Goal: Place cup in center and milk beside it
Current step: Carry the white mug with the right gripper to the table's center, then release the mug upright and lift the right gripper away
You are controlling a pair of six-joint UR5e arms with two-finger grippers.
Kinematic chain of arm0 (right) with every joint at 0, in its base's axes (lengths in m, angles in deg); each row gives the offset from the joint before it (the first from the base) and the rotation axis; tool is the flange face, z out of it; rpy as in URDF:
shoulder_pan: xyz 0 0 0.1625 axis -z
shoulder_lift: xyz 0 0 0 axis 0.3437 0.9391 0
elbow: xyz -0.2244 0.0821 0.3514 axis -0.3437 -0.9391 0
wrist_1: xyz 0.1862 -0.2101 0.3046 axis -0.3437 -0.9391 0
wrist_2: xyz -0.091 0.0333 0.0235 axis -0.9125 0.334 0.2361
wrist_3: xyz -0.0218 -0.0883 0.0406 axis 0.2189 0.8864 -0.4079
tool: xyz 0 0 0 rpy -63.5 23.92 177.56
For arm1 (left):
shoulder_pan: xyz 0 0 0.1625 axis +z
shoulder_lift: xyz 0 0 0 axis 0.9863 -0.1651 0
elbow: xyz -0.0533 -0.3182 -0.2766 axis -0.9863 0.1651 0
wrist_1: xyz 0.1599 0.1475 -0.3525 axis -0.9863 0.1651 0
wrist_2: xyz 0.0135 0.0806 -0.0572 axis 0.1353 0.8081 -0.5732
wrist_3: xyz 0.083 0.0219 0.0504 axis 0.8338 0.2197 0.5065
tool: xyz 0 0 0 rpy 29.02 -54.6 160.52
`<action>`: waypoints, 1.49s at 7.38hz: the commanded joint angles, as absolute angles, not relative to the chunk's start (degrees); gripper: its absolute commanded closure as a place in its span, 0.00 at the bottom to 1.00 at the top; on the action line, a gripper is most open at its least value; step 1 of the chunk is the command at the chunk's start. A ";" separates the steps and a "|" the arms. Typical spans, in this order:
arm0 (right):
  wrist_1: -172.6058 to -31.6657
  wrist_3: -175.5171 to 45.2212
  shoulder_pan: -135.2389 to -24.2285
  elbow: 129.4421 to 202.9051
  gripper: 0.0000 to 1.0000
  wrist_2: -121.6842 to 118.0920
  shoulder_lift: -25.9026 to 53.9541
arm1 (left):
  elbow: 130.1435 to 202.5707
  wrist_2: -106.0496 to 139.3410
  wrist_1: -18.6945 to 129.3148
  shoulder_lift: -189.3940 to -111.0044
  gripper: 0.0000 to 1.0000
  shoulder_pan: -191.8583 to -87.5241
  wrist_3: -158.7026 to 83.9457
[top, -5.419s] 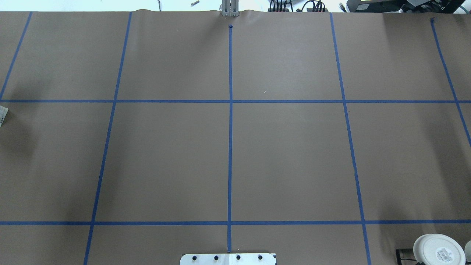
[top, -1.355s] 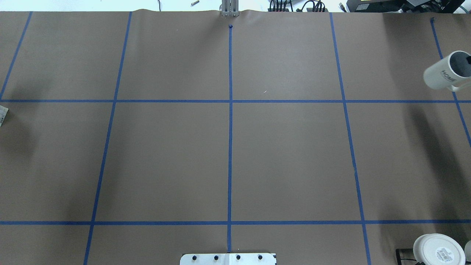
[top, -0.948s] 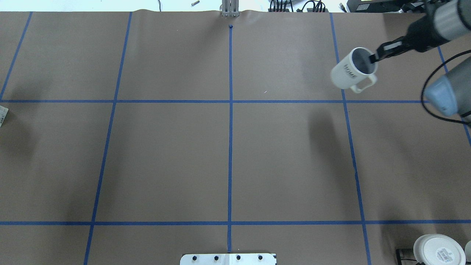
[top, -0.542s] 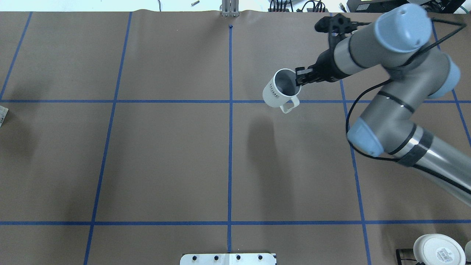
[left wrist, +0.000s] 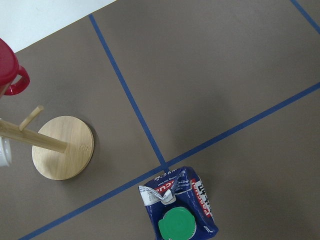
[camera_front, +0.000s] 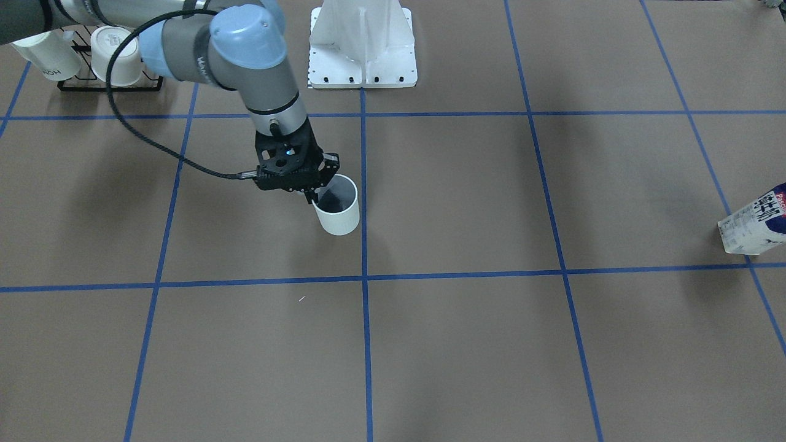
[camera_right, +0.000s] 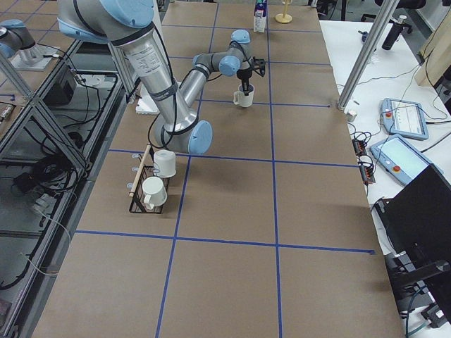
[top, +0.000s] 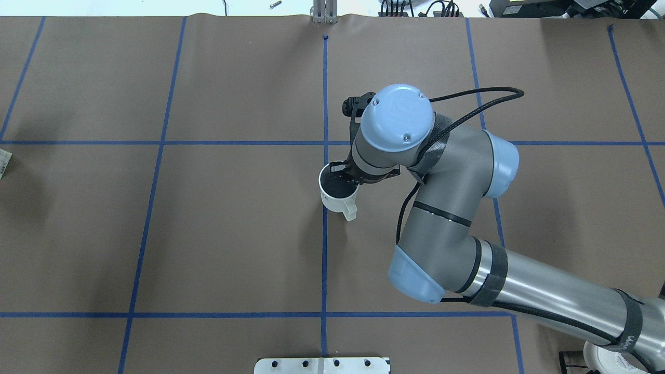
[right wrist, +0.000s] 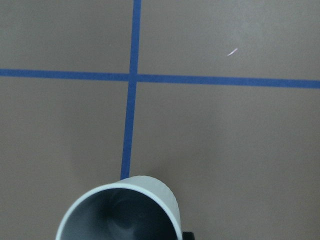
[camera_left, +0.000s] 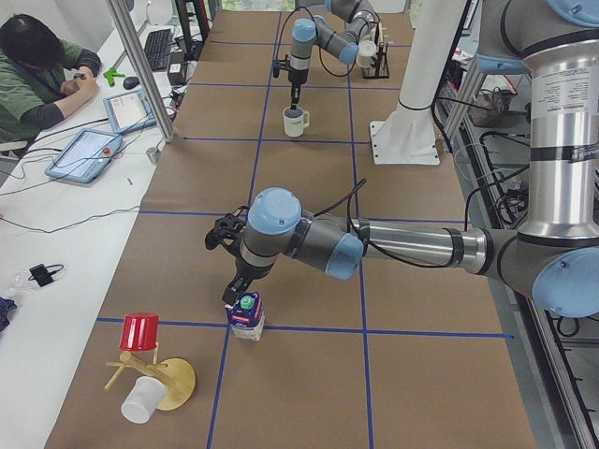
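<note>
1. Exterior front-facing view. The right gripper point(camera_front: 314, 195) is clamped on the rim of the cup point(camera_front: 336, 215), with one finger in the dark interior and one outside. The cup sits directly below the fingers, mouth up, its long axis near vertical. It lies just beside the middle tape line point(camera_front: 363, 184) of the center point(camera_front: 466, 202). The handle is hidden, and contact between base and board cannot be judged. The milk point(camera_front: 755, 222) stands well apart from this gripper.
2. Overhead exterior view. The cup point(top: 336, 196) overlaps the middle tape line beneath the right gripper point(top: 347, 175). Its loop handle points toward the robot's edge of the table.
3. Exterior left view. The left gripper point(camera_left: 234, 292) hovers just above the milk point(camera_left: 246, 316). Whether it is open or closed cannot be told. The carton is upright, with its long axis vertical and its green cap point(camera_left: 247, 302) on top.
4. Exterior right view. The cup point(camera_right: 244, 97) is upright under the near arm's fingers. The milk point(camera_right: 260, 17) stands upright at the far end.
5. Left wrist-mounted view. The milk point(left wrist: 177, 205) is seen end-on below the camera, cap facing up, beside a tape crossing. No fingers show. A wooden mug stand point(left wrist: 62, 147) is near.
6. Right wrist-mounted view. The open mouth of the cup point(right wrist: 120, 212) fills the lower edge, on the tape line.
</note>
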State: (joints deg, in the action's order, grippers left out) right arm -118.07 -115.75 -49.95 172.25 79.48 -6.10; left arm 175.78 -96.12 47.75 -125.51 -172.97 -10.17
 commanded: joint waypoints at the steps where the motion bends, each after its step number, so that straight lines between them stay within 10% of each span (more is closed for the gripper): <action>1: -119.17 -117.38 -46.40 171.18 1.00 78.46 -6.91 | 175.67 -96.12 47.75 -125.60 0.02 -172.96 -10.17; 3: -119.08 -117.38 -45.68 171.18 0.83 76.87 -7.09 | 175.67 -96.12 47.75 -125.60 0.02 -172.96 -10.17; 5: -119.08 -117.38 -46.11 171.96 0.01 76.70 -7.35 | 175.41 -96.21 47.75 -125.60 0.02 -172.96 -10.17; 11: -120.66 -89.63 -76.52 173.56 0.00 93.68 0.43 | 175.84 -96.29 48.72 -125.68 0.01 -172.96 -10.08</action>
State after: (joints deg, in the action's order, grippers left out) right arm -120.46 -101.93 -66.09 174.34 86.09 -3.68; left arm 175.52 -96.25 48.47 -125.62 -172.96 -10.01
